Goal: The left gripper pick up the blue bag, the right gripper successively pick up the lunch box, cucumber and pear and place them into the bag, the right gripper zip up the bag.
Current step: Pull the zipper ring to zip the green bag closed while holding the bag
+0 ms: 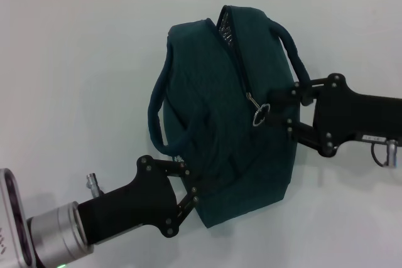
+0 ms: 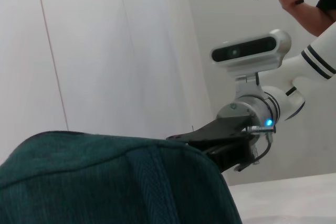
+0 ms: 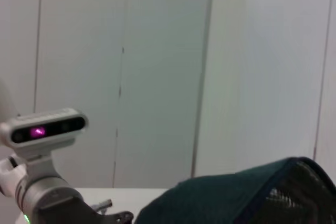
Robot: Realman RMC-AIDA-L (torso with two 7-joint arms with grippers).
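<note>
The blue bag is lying near the middle of the white table, bulging, with none of the food items showing anywhere on the surface, so they are probably already inside. The left gripper is clamping the bag's near lower corner, its jaws pressed onto the fabric. The right gripper is reaching in from the table's right edge, its jaws part open beside the silver ring pull partway along the zipper. The stretch toward the table's far edge is gaping open, showing the lining. Judging by this, the packing is finished and the zipping is under way, with the upper stretch seemingly left to close.
</note>
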